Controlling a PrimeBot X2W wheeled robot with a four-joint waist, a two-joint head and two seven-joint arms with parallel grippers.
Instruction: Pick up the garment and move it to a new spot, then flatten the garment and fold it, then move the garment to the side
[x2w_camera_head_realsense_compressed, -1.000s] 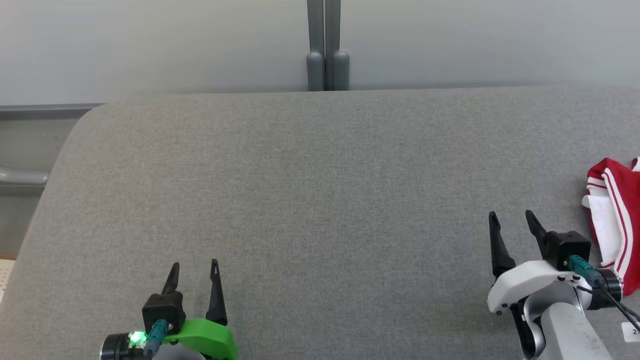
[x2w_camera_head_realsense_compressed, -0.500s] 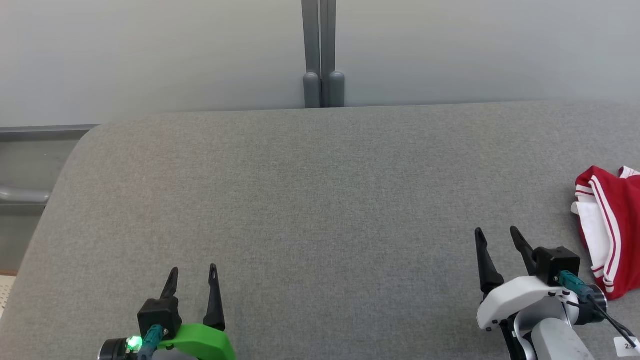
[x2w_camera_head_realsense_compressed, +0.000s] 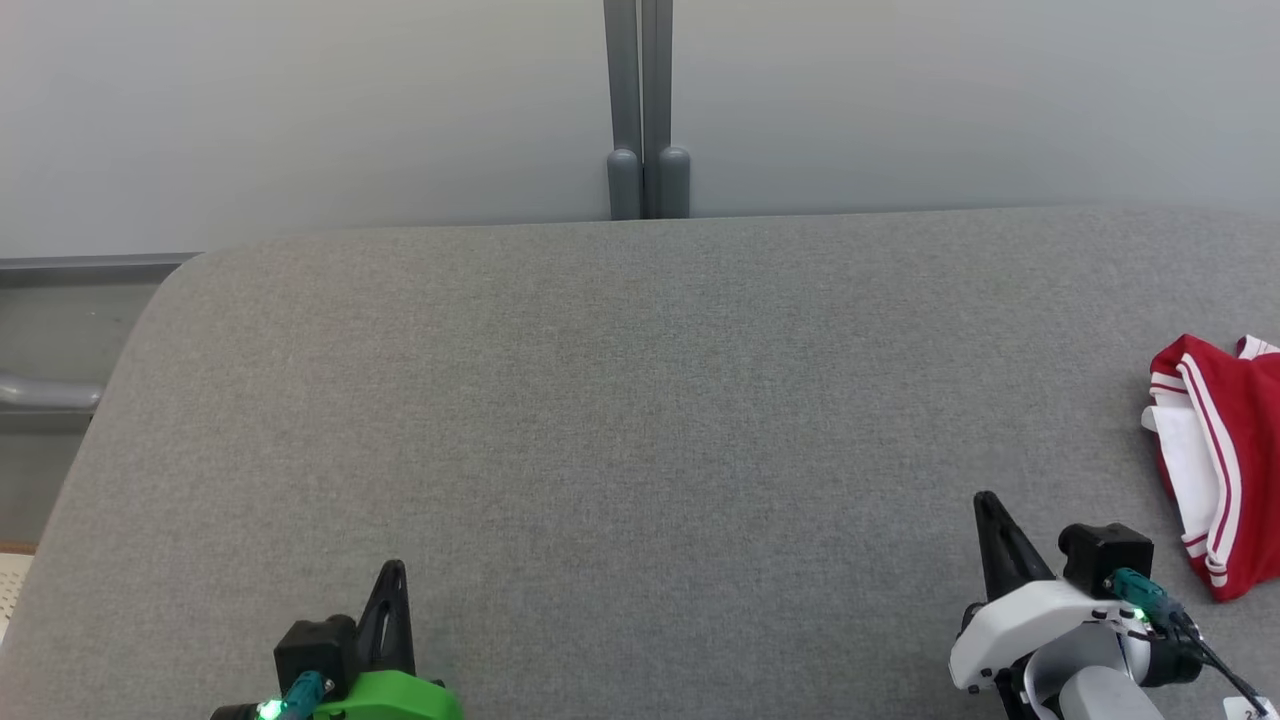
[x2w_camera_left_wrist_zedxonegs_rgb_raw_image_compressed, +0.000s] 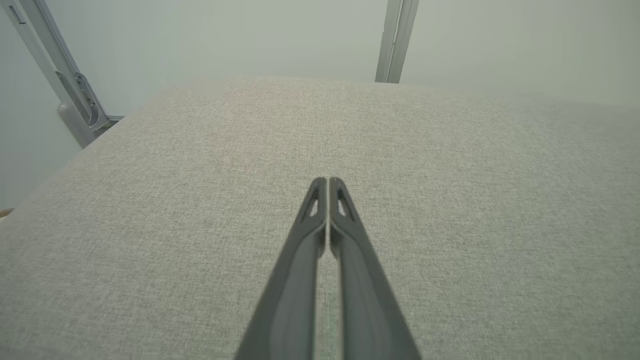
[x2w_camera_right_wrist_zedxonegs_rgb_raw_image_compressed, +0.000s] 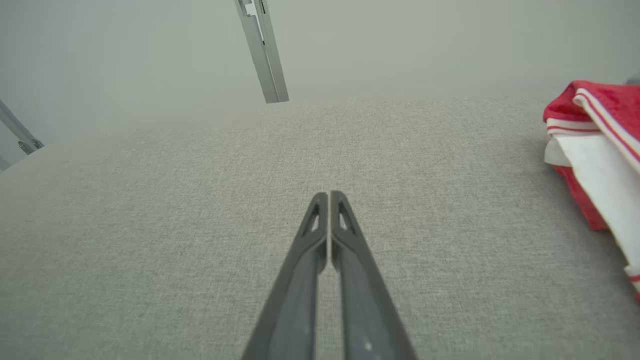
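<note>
The garment (x2w_camera_head_realsense_compressed: 1225, 455) is a red piece with white stripes and a white panel, lying folded at the right edge of the grey padded table (x2w_camera_head_realsense_compressed: 640, 400); the right wrist view has the garment (x2w_camera_right_wrist_zedxonegs_rgb_raw_image_compressed: 597, 145) at its right side. My right gripper (x2w_camera_head_realsense_compressed: 985, 503) is shut and empty at the lower right, left of the garment and apart from it; its fingers meet tip to tip (x2w_camera_right_wrist_zedxonegs_rgb_raw_image_compressed: 328, 196). Low at the front left, my left gripper (x2w_camera_head_realsense_compressed: 392, 570) is shut with nothing in it (x2w_camera_left_wrist_zedxonegs_rgb_raw_image_compressed: 327, 181).
A grey post (x2w_camera_head_realsense_compressed: 640, 110) rises behind the table's far edge against a pale wall. The table's rounded left corner (x2w_camera_head_realsense_compressed: 170, 290) drops off toward a metal rail (x2w_camera_head_realsense_compressed: 45, 395). Bare fabric stretches between both grippers.
Both grippers have gone from open to shut. Each has drawn back a little toward the bottom edge. The camera tilted slightly earlier, shifting the whole picture down.
</note>
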